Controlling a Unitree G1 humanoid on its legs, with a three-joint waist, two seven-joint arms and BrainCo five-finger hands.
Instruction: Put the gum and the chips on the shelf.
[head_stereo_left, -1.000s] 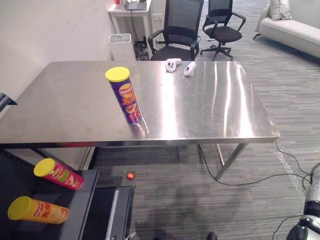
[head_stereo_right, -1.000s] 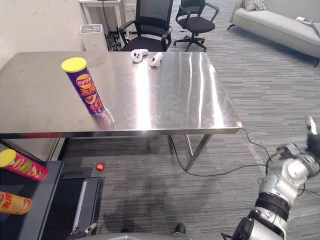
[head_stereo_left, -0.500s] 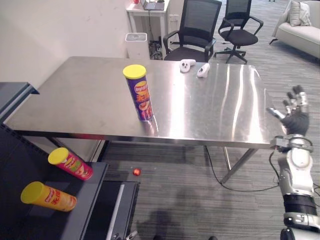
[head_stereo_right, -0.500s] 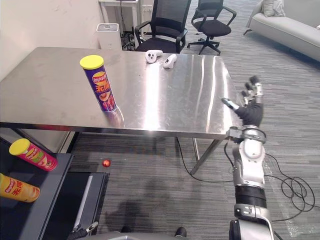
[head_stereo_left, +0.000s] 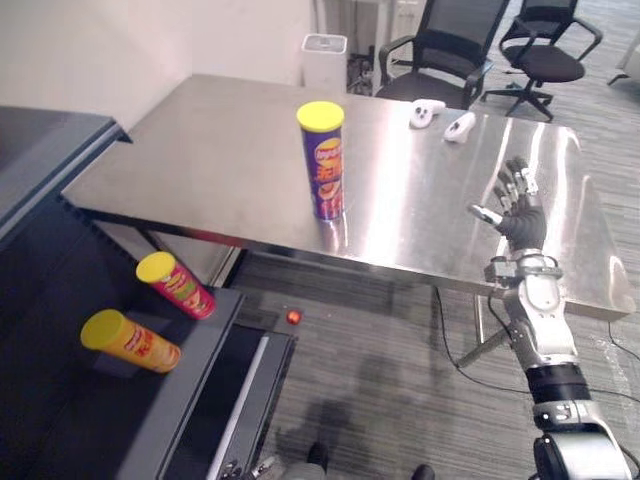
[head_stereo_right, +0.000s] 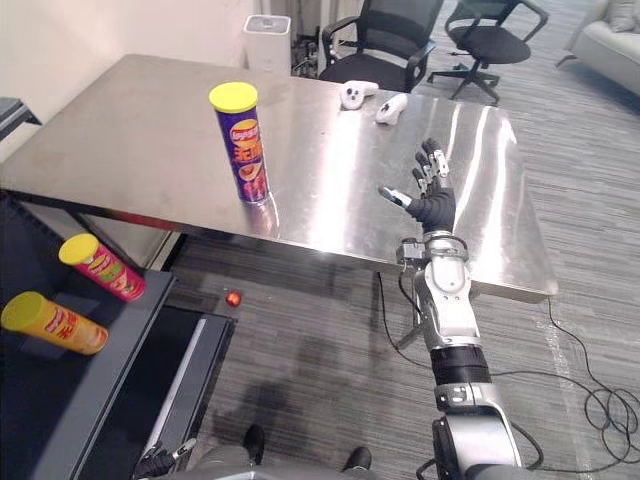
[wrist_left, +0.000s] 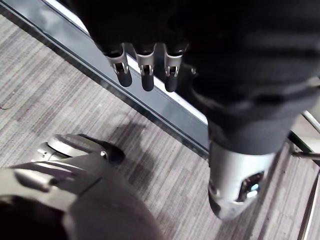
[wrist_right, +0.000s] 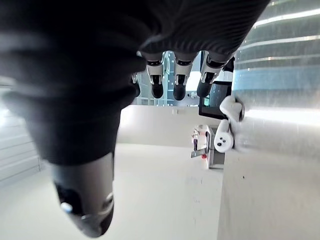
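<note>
chips can (head_stereo_left: 322, 160) upright on table (head_stereo_left: 200, 150) | white controllers (head_stereo_left: 427, 112) beyond | right robot hand (head_stereo_left: 520, 224) spread | left robot hand (wrist_left: 145, 75) relaxed

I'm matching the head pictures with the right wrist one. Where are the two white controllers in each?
Left eye view: the white controllers lie upper right, near the table's far edge, beyond the right hand.
Right eye view: top centre, near the same far edge, beyond that hand.
Right wrist view: on the steel tabletop, just past the fingertips.
Shared landmark: the open right hand, with the controllers beyond its fingertips.
</note>
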